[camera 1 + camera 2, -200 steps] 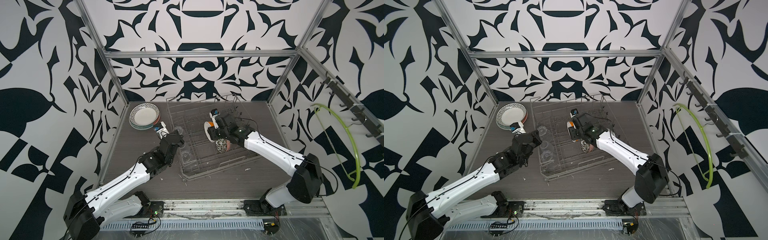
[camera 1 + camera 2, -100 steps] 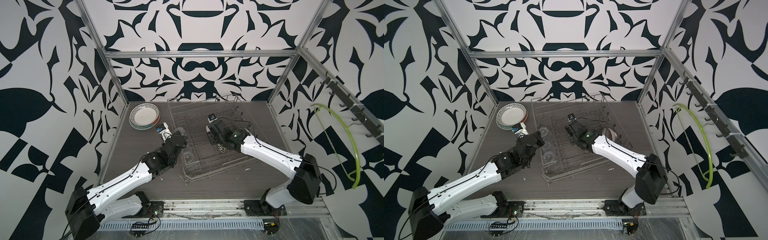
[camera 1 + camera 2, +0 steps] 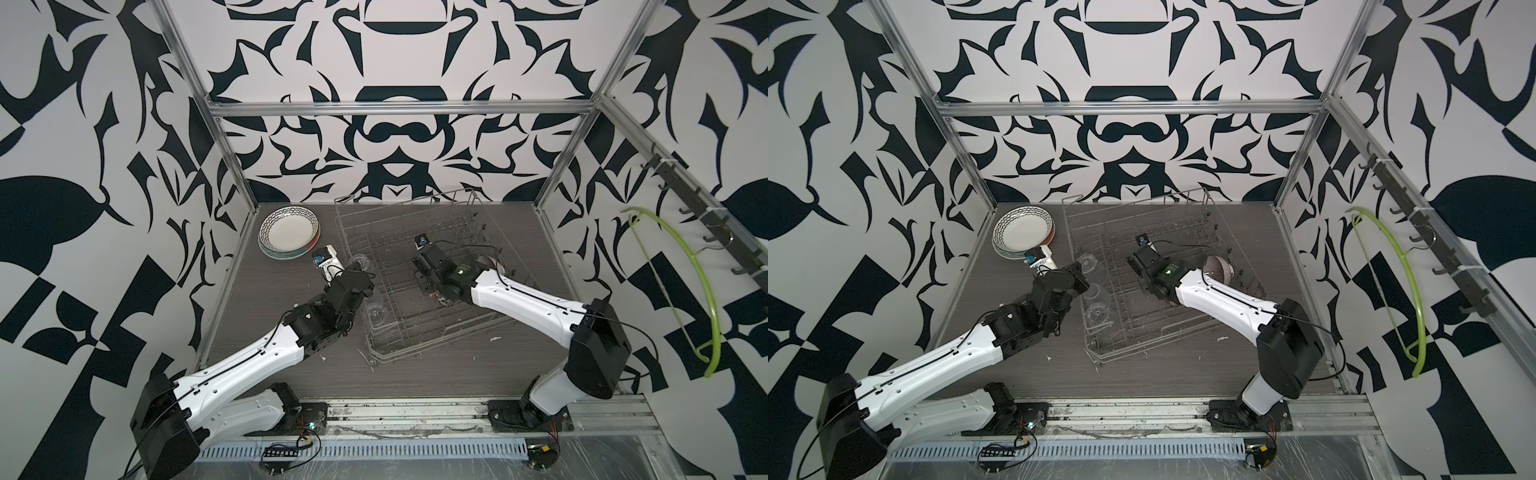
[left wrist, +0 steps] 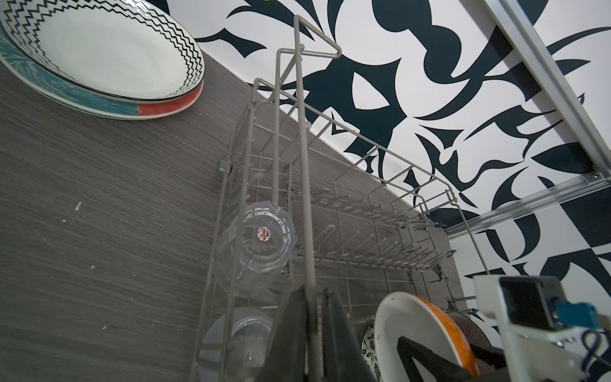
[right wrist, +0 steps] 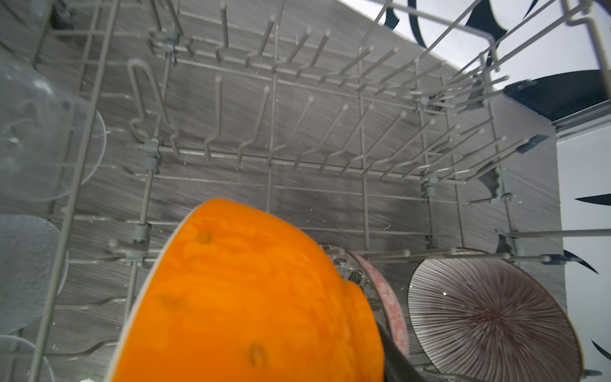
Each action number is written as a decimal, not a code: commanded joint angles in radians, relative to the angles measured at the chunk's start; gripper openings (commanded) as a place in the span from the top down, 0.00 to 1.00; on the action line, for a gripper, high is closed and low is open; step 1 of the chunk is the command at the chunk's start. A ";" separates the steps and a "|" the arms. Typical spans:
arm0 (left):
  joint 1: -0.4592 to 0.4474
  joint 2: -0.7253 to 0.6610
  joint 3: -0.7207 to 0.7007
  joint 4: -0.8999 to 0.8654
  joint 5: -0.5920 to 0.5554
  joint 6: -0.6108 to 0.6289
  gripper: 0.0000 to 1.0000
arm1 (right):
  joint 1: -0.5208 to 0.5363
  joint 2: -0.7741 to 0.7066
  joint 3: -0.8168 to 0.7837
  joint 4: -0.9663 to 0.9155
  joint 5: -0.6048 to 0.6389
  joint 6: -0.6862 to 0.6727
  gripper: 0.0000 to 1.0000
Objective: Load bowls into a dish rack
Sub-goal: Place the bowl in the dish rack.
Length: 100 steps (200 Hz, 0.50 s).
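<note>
The dish rack (image 3: 419, 332) stands in the middle of the table. My right gripper (image 3: 432, 289) reaches down into it, shut on the rim of the orange bowl (image 5: 251, 297), which is tipped on edge; one finger (image 4: 420, 357) lies inside its white hollow (image 4: 413, 330). Right behind the orange bowl stands the floral bowl (image 5: 383, 297). The striped bowl (image 5: 489, 317) leans on edge further along the same row and also shows in a top view (image 3: 1219, 268). My left gripper (image 4: 314, 304) is shut on the top rail of the dish rack's left side wall (image 4: 302, 198).
Clear glasses (image 3: 376, 316) sit upside down in the rack's left column, beside my left gripper. A stack of plates (image 3: 289, 230) lies at the back left of the table. Rows of bare tines (image 5: 297, 132) fill the rack's far half.
My right arm has lowered the orange bowl a little in the rack beside the floral bowl, uncovering the striped bowl. My left gripper has stayed on the rack's side.
</note>
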 commanded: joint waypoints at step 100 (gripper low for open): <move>-0.015 0.028 -0.007 0.011 -0.001 0.009 1.00 | 0.045 0.061 0.017 0.007 -0.018 0.011 0.87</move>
